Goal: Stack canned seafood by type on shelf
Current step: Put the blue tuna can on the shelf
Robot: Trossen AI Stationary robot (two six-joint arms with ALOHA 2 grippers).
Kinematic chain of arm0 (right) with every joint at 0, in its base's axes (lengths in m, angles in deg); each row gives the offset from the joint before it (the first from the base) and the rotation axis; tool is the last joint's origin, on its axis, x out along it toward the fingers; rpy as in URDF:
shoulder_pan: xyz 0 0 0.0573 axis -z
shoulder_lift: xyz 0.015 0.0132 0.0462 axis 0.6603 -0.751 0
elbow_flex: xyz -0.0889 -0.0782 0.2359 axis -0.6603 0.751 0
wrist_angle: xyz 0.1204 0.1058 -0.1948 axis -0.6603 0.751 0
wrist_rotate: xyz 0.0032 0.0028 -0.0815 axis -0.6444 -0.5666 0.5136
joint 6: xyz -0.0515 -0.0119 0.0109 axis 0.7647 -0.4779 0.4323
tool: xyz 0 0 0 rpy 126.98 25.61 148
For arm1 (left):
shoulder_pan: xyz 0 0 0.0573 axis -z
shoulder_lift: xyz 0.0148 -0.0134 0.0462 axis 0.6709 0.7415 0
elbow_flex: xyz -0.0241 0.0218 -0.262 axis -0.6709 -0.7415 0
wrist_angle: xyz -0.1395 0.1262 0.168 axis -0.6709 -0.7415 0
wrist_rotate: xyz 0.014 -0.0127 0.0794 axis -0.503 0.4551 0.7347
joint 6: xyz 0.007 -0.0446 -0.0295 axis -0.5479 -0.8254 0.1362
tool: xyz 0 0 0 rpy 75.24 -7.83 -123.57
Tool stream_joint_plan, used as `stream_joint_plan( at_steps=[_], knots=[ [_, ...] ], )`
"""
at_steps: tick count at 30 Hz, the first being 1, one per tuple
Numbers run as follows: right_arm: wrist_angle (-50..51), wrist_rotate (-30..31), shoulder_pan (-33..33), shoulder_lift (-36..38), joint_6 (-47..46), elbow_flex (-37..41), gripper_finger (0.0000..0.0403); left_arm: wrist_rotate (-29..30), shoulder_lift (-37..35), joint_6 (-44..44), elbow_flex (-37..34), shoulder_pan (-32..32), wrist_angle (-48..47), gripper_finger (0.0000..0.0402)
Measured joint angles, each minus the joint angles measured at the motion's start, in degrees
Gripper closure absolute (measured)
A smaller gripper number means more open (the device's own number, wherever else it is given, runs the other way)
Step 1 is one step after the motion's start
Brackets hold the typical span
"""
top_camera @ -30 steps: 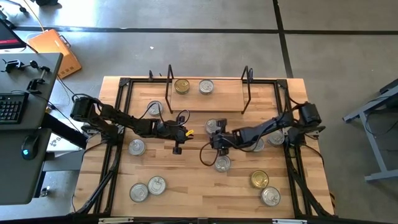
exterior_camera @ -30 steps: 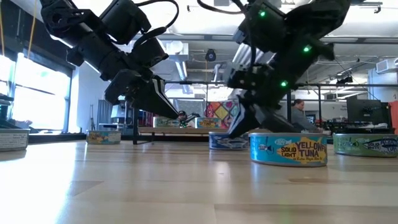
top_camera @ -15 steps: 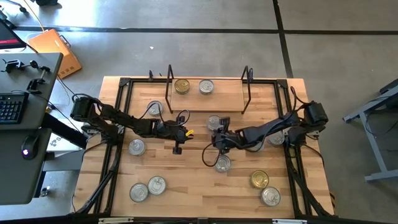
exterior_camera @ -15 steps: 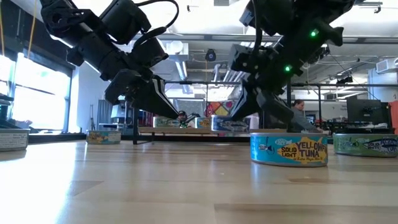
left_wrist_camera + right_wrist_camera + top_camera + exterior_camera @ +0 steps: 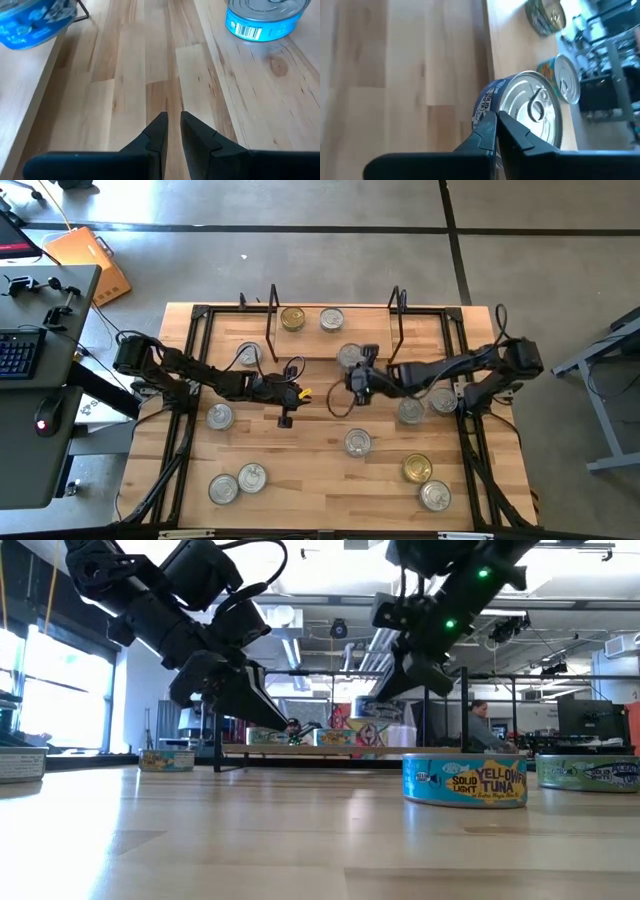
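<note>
Silver-lidded tin (image 5: 348,356) is held in the right gripper (image 5: 357,376), fingers pinched thin onto its rim, and is carried clear of the table at the front edge of the shelf (image 5: 370,340); in the low view it hangs above the board (image 5: 362,733). The rim pinch is judged to be chosen because the tin is short and wide, leaving the lid face free so that it can be set flat on another lid. Two tins are already on the shelf: a gold-lidded one (image 5: 292,319) and a silver-lidded one (image 5: 332,319), side by side and apart, which suggests one column per type. The carried tin is therefore expected to go on or next to the silver one; its label cannot be read well enough to confirm the type. The left gripper (image 5: 285,416) hovers over bare wood near mid-table, fingers nearly together with a narrow gap between them, nothing held. The remaining tins lie scattered on the table (image 5: 300,480), among them a yellowfin tuna tin (image 5: 464,781) nearest the low camera. Stacking is judged to be at an early stage. Risk noted: a rim pinch may let the tin tilt on release.
</note>
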Motion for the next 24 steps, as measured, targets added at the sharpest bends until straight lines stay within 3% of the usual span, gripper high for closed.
stream_joint_plan(
  at_steps=[12,24],
  knots=[
    [4.2,-10.77,14.05,-0.02,4.55,-1.68,0.0403,0.0,0.0,0.42,0.0,-0.01,0.06,0.036],
    [4.24,-14.74,22.06,-0.02,8.99,-1.68,0.0403,-0.02,0.0,0.44,0.0,-0.01,0.21,0.036]
  ],
)
